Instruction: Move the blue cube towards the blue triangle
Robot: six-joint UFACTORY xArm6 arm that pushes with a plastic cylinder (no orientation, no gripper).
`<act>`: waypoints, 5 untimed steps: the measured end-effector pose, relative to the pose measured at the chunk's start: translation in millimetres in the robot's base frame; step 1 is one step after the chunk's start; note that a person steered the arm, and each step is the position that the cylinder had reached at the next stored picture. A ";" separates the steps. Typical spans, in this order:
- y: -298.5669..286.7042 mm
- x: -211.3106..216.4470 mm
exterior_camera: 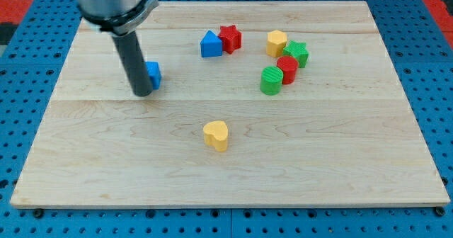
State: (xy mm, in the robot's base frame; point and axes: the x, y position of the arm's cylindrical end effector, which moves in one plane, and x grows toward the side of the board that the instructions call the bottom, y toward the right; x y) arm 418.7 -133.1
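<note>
A wooden board (pixel 233 174) lies on a pegboard surface (pixel 28 47). My tip (pixel 142 94) rests at the view's left, touching the blue cube (pixel 153 74) just to its right. Further right, near the top, the blue triangle (pixel 210 44) touches a star (pixel 230 37). Right of these, four blocks cluster together (pixel 285 61). A heart (pixel 216 135) sits alone below centre.

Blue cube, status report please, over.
My tip at blue cube's left side, touching or nearly. Blue triangle to the view's upper right, beside red star. Path between clear.
</note>
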 end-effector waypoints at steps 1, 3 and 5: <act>-10.2 8.2; -62.9 -1.0; -16.4 -25.3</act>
State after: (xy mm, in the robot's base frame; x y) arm 393.5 -149.5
